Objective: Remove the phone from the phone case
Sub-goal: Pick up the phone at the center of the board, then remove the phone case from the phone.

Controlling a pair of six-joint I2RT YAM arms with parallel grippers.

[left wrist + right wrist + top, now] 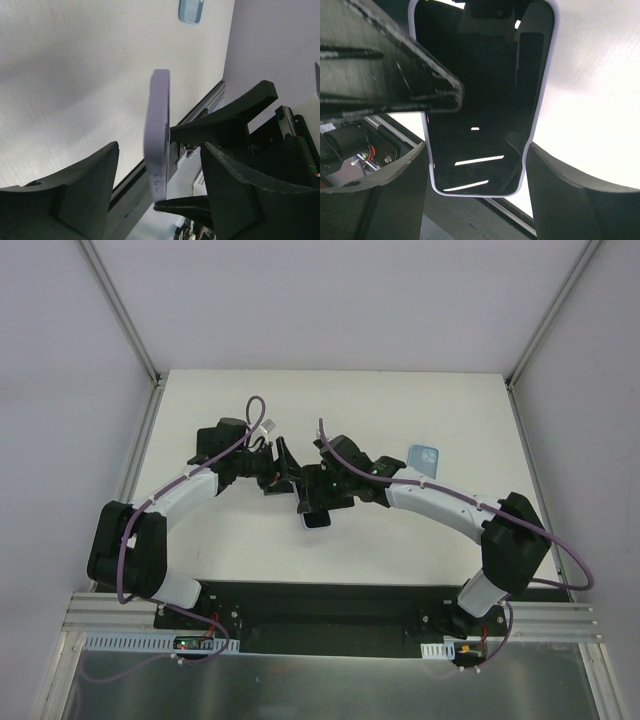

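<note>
**A:** Where is the phone [485, 100]?

**B:** Up off the surface [400, 400], between the fingers of the right end effector [476, 145]. They are clamped on its two long edges (dark screen facing that wrist).

**A:** And the phone case [157, 125]?

**B:** Lilac, wrapped around the phone. It sits edge-on in the gap of the left end effector [159, 146], whose fingers stand apart and touch neither face.

**A:** Anything else?

**B:** A pale blue item [191, 11] lies flat on the surface, well beyond the left end effector's tips.
</note>
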